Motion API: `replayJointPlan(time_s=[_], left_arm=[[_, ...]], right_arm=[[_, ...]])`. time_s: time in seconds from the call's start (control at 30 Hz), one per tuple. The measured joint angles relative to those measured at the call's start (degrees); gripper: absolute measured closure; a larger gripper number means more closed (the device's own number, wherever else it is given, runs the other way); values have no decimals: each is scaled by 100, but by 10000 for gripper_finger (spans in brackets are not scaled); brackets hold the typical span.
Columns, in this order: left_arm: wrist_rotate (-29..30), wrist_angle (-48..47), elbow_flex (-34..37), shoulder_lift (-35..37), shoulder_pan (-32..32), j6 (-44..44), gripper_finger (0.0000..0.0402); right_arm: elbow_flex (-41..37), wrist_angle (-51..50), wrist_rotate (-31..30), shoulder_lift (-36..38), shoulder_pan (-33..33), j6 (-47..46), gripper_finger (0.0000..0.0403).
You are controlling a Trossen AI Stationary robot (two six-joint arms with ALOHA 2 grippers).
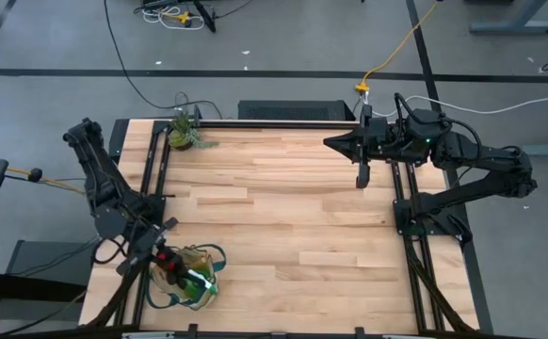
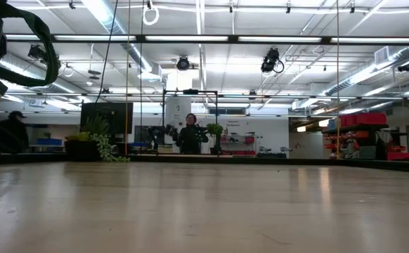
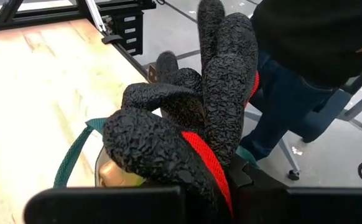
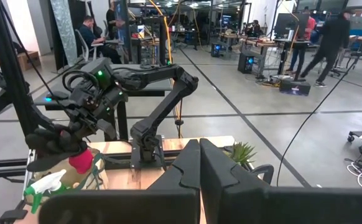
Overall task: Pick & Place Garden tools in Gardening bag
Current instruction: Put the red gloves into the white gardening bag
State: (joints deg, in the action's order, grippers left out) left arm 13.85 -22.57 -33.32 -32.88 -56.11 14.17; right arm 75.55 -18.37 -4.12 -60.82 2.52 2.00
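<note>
Left end effector (image 1: 157, 259) around glove bundle (image 3: 193, 124), above gardening bag (image 1: 191, 282).

Long ceiling lights (image 2: 211, 53) are glowing over a grey floor (image 1: 283, 38) crossed by dark cables (image 1: 128, 71), while people (image 4: 321, 43) are standing and sitting among desks (image 4: 265, 46) beyond the wooden bench (image 1: 293, 217).

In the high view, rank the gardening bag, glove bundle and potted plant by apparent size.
1. gardening bag, largest.
2. potted plant.
3. glove bundle, held by the left gripper; partly hidden, so ranks 2 and 3 are uncertain.
</note>
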Motion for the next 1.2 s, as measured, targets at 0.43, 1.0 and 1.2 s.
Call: replayJointPlan(time_s=[0.43, 1.0, 1.2], left_arm=[[50, 8, 0, -404, -2, 154, 371], [-10, 43, 0, -985, 0, 480, 371], [3, 53, 0, -1037, 0, 518, 371]], right_arm=[[0, 2, 2, 0, 0, 0, 403], [0, 2, 4, 0, -1, 0, 403], [0, 2, 4, 0, 0, 2, 403]])
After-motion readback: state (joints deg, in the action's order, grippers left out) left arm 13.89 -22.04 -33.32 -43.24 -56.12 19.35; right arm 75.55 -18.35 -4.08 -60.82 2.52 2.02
